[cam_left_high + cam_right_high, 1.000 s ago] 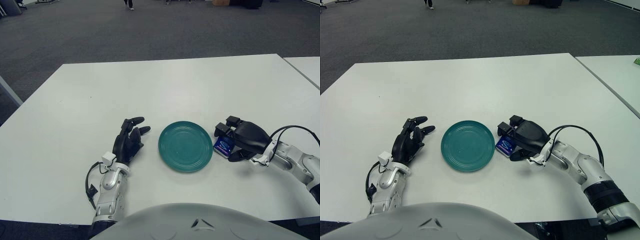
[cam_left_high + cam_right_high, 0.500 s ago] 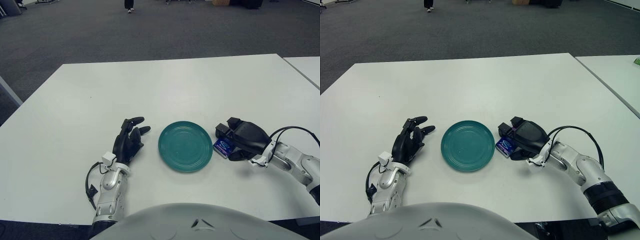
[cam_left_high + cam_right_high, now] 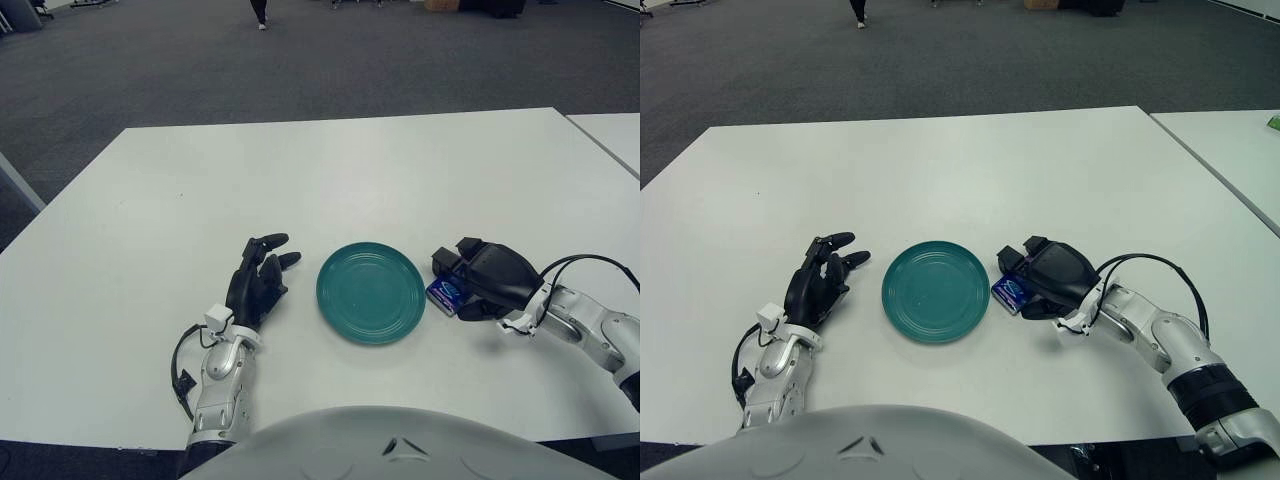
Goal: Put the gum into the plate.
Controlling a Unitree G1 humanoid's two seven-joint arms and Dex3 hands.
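Observation:
A teal plate (image 3: 371, 292) lies on the white table (image 3: 330, 180), near its front edge. Just right of the plate lies the gum (image 3: 446, 293), a small blue packet. My right hand (image 3: 484, 279) covers the packet from the right, its dark fingers curled over and around it, low on the table. Part of the packet is hidden under the palm. My left hand (image 3: 258, 280) shows to the left of the plate, fingers loosely spread, holding nothing.
A second white table (image 3: 612, 135) stands at the far right. Grey carpet lies beyond the table's far edge. A cable (image 3: 585, 262) loops off my right wrist.
My right hand has shifted a little over the gum and its fingers have curled tighter around it. The packet, the plate and my left hand have not moved.

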